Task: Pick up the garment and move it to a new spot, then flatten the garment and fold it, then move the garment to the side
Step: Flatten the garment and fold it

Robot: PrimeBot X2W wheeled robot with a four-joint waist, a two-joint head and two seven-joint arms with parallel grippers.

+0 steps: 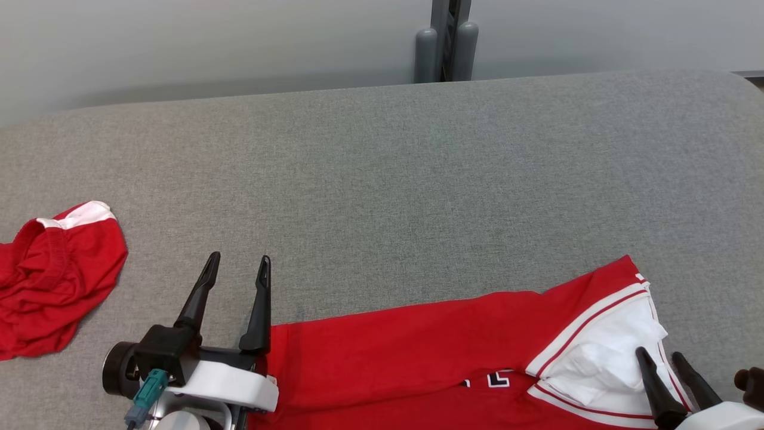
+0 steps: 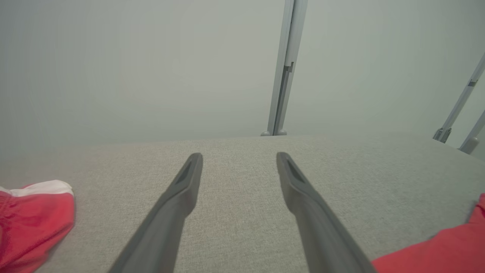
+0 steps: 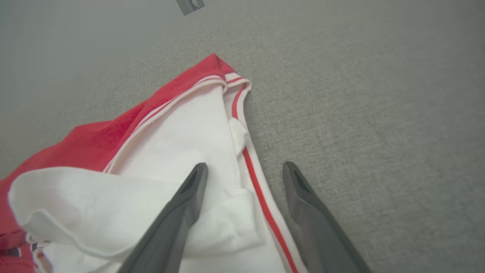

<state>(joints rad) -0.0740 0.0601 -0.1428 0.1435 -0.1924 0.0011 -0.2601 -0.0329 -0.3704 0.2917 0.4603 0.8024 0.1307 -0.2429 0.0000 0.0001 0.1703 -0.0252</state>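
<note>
Nearest, the right pincer point(image 1: 658, 352) is spread wide and empty over the white-trimmed end of the red garment point(image 1: 406, 352), which lies along the near edge of the grey table point(image 1: 382, 179). The left pincer point(image 1: 240, 257), likewise wide and empty, stands just beside the garment's other end. Farther left lies a crumpled red cloth point(image 1: 54, 280).

Seemingly a test lab: grey cloth-covered table point(image 1: 382, 167), plain pale wall point(image 1: 179, 42), metal frame post point(image 1: 446, 36).
</note>
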